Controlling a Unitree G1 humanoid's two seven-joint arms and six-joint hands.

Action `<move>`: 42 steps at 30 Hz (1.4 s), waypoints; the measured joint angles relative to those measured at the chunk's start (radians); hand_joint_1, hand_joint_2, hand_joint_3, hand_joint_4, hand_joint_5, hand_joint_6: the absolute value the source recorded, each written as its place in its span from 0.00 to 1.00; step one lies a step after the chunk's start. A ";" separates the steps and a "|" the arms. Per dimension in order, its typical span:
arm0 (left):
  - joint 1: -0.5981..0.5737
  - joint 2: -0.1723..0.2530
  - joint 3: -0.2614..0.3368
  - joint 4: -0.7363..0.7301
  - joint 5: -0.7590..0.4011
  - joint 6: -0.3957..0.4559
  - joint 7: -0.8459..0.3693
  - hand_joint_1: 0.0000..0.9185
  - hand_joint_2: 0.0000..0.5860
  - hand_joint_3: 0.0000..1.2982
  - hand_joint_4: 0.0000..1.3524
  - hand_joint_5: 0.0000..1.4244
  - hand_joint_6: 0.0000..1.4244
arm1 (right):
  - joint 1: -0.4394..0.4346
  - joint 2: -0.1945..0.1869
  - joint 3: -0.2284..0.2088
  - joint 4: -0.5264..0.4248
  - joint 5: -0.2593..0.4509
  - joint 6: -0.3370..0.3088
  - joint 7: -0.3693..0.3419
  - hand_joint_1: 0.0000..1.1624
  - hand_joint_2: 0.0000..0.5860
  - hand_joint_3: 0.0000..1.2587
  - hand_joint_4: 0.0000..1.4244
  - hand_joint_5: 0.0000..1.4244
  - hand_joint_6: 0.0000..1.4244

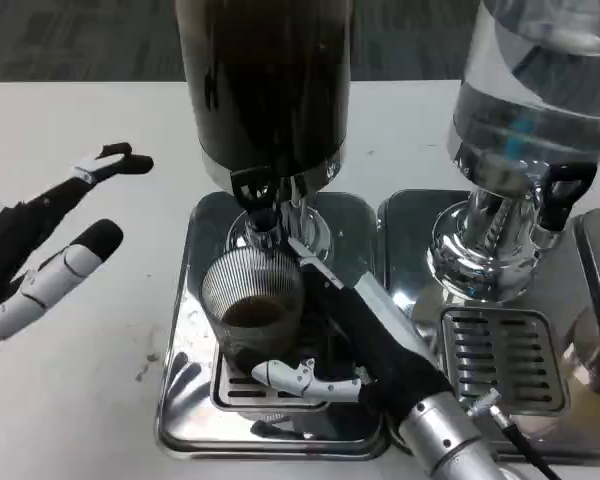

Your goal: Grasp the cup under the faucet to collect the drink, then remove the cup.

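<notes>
Right hand point(365, 345) wrapped around ribbed cup point(252, 300) under dark dispenser's faucet point(257, 200), left hand point(50, 250) open, well apart

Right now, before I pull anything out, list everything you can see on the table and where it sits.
Ribbed cup: one, clear with dark drink inside, on the left drip tray's grate under the black faucet.
Dark drink dispenser: one, brown-black, top centre, above the cup.
Black faucet: one, just above the cup.
Clear dispenser: one, see-through, top right, with its own black faucet.
Drip trays: three, shiny metal, side by side, the third partly in view at the right edge.
White table: one, under everything.
Right hand: fingers around the cup.
Left hand: fingers spread, left of the trays, holding nothing.
</notes>
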 measured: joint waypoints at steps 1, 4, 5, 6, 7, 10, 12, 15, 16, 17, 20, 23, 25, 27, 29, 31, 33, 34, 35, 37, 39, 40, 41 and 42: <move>0.000 0.001 0.000 0.000 0.000 0.000 0.000 0.00 0.32 0.18 0.04 0.05 0.04 | 0.000 0.001 0.000 0.000 -0.001 0.002 -0.001 0.65 0.32 0.08 0.10 0.17 0.19; 0.000 0.001 0.000 0.000 0.000 0.000 0.000 0.00 0.32 0.18 0.04 0.05 0.04 | -0.002 0.003 0.001 0.000 -0.006 0.006 -0.010 0.65 0.32 0.09 0.11 0.18 0.21; 0.000 0.001 0.000 0.000 0.000 0.000 0.000 0.00 0.32 0.18 0.04 0.05 0.04 | -0.002 0.004 0.001 0.000 -0.015 0.007 -0.013 0.65 0.32 0.10 0.12 0.19 0.21; 0.001 0.001 0.000 0.000 0.000 0.000 0.000 0.00 0.32 0.18 0.04 0.05 0.04 | -0.002 0.004 0.002 0.000 -0.020 0.008 -0.018 0.65 0.32 0.10 0.12 0.19 0.21; 0.001 0.001 0.000 0.000 0.000 0.000 0.000 0.00 0.32 0.18 0.04 0.05 0.04 | -0.002 0.004 0.002 0.000 -0.022 0.008 -0.019 0.65 0.32 0.10 0.12 0.19 0.21; 0.001 0.001 0.000 0.000 0.000 0.000 0.000 0.00 0.32 0.18 0.04 0.05 0.04 | -0.002 0.005 0.002 0.000 -0.036 0.013 -0.029 0.65 0.32 0.13 0.14 0.20 0.23; 0.001 0.001 0.000 0.000 0.000 0.000 0.000 0.00 0.32 0.18 0.04 0.05 0.04 | -0.002 0.006 0.002 0.000 -0.036 0.013 -0.031 0.64 0.33 0.14 0.15 0.21 0.24; 0.001 0.002 0.000 0.000 0.000 0.000 0.000 0.00 0.33 0.18 0.04 0.05 0.04 | -0.001 0.012 0.002 0.000 -0.039 0.015 -0.045 0.64 0.33 0.17 0.18 0.23 0.25; 0.001 0.002 0.000 0.000 0.000 0.000 0.000 0.00 0.33 0.17 0.04 0.05 0.04 | 0.000 0.014 0.002 0.000 -0.042 0.016 -0.049 0.64 0.33 0.17 0.19 0.24 0.26; 0.001 0.002 0.000 0.000 0.000 0.000 0.000 0.00 0.33 0.17 0.04 0.05 0.04 | 0.001 0.016 0.002 0.000 -0.044 0.017 -0.054 0.64 0.33 0.18 0.19 0.25 0.27; 0.001 0.003 0.000 0.000 0.000 0.000 0.000 0.00 0.33 0.17 0.04 0.05 0.04 | 0.002 0.019 0.002 -0.001 -0.060 0.018 -0.066 0.64 0.33 0.20 0.21 0.26 0.29; 0.001 0.003 0.000 0.000 0.000 0.000 0.000 0.00 0.33 0.17 0.04 0.05 0.04 | 0.002 0.020 0.001 -0.001 -0.066 0.018 -0.073 0.64 0.33 0.21 0.22 0.27 0.30; 0.001 0.003 0.000 0.000 0.000 0.000 0.000 0.00 0.33 0.17 0.04 0.05 0.04 | 0.002 0.020 0.001 -0.001 -0.070 0.018 -0.078 0.64 0.33 0.21 0.22 0.27 0.30; 0.001 0.003 0.000 0.000 0.000 0.000 0.000 0.00 0.33 0.17 0.04 0.05 0.04 | 0.003 0.021 0.001 -0.001 -0.073 0.018 -0.081 0.64 0.33 0.23 0.23 0.28 0.31; 0.001 0.003 0.000 0.000 0.000 0.000 0.000 0.00 0.33 0.16 0.04 0.05 0.04 | 0.004 0.022 0.000 -0.001 -0.076 0.018 -0.089 0.64 0.33 0.24 0.24 0.29 0.33; 0.001 0.004 0.000 0.000 0.000 0.000 0.000 0.00 0.33 0.16 0.04 0.05 0.04 | 0.005 0.022 0.000 -0.001 -0.076 0.018 -0.093 0.64 0.34 0.24 0.25 0.30 0.34; 0.001 0.004 0.000 0.000 0.000 0.000 0.000 0.00 0.33 0.16 0.04 0.05 0.04 | 0.006 0.023 -0.001 -0.001 -0.077 0.018 -0.106 0.65 0.35 0.25 0.25 0.32 0.35; 0.001 0.004 0.000 0.000 0.000 0.000 0.000 0.00 0.33 0.16 0.04 0.05 0.04 | 0.008 0.023 -0.001 -0.001 -0.079 0.018 -0.111 0.65 0.35 0.25 0.26 0.32 0.35; 0.001 0.004 0.000 0.000 0.000 0.000 0.000 0.00 0.33 0.16 0.04 0.05 0.04 | 0.010 0.023 -0.001 -0.002 -0.079 0.018 -0.117 0.65 0.35 0.25 0.26 0.32 0.35; 0.001 0.005 0.000 0.000 0.000 0.000 0.000 0.00 0.32 0.16 0.04 0.05 0.04 | 0.014 0.024 -0.001 -0.003 -0.080 0.018 -0.129 0.65 0.35 0.26 0.27 0.33 0.36; 0.001 0.005 -0.001 0.001 0.000 0.000 0.000 0.00 0.32 0.16 0.04 0.05 0.04 | 0.017 0.024 -0.001 -0.004 -0.083 0.017 -0.137 0.65 0.35 0.27 0.27 0.33 0.36; 0.001 0.006 -0.001 0.001 0.000 0.000 0.000 0.00 0.32 0.16 0.04 0.05 0.04 | 0.018 0.024 -0.001 -0.006 -0.083 0.017 -0.141 0.65 0.35 0.27 0.27 0.33 0.36; 0.001 0.006 -0.002 0.002 0.000 0.000 0.000 0.00 0.32 0.16 0.04 0.05 0.04 | 0.020 0.023 -0.001 -0.007 -0.083 0.017 -0.143 0.65 0.35 0.27 0.27 0.33 0.37; 0.001 0.006 -0.003 0.002 0.000 0.000 0.000 0.00 0.32 0.16 0.04 0.05 0.04 | 0.022 0.024 -0.002 -0.008 -0.083 0.017 -0.144 0.65 0.35 0.27 0.27 0.34 0.37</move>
